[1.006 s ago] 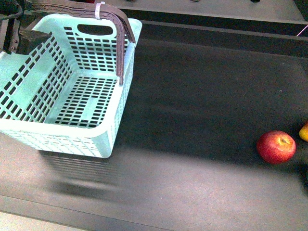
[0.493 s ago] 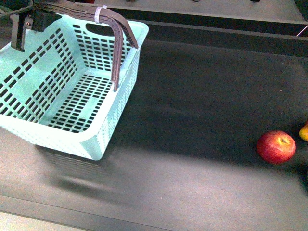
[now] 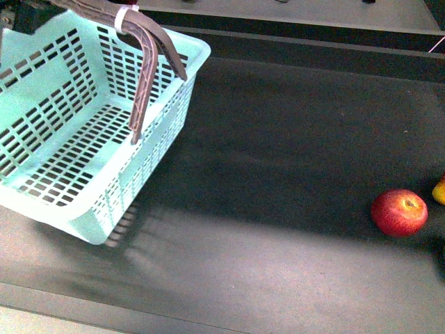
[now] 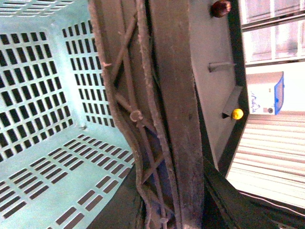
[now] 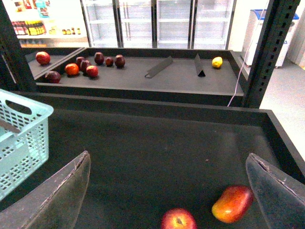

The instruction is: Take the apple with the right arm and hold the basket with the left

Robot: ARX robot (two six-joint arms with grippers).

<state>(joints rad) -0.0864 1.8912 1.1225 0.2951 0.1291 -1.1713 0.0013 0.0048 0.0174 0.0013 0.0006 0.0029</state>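
The left pincer [image 4: 174,210] is gripping the basket [image 3: 197,51] by its two brown handles [image 3: 142,76]. In its wrist view the ribbed handles are running straight through the jaws, with a dark finger [image 4: 224,200] closing in on either side, so the jaws are standing narrow and full. A white tie [image 3: 124,17] is binding the two handles together close to that grip. The basket is hanging beneath the left pincer and tilting, its lowest corner dipping close to the black table [image 3: 278,139]. Whether that corner is touching the table cannot be told.

The apple [image 3: 399,212] is lying on the table well apart from the left pincer and the basket, far over on the right pincer's side.

The right pincer [image 5: 167,155] is gaping wide and holding nothing, its two grey fingers [image 5: 71,191] spreading far apart over the table. The apple is sitting within that spread, back from the fingertips toward the wrist, touching neither finger. A yellow-orange fruit [image 3: 439,190] is resting just beside the apple without touching it, on the side away from the left pincer and nearer one of the right pincer's fingers.

Beyond the right pincer's fingertips, a raised shelf [image 5: 190,78] is carrying a cluster of red fruits [image 5: 86,67] and a single yellow one [image 5: 217,62].
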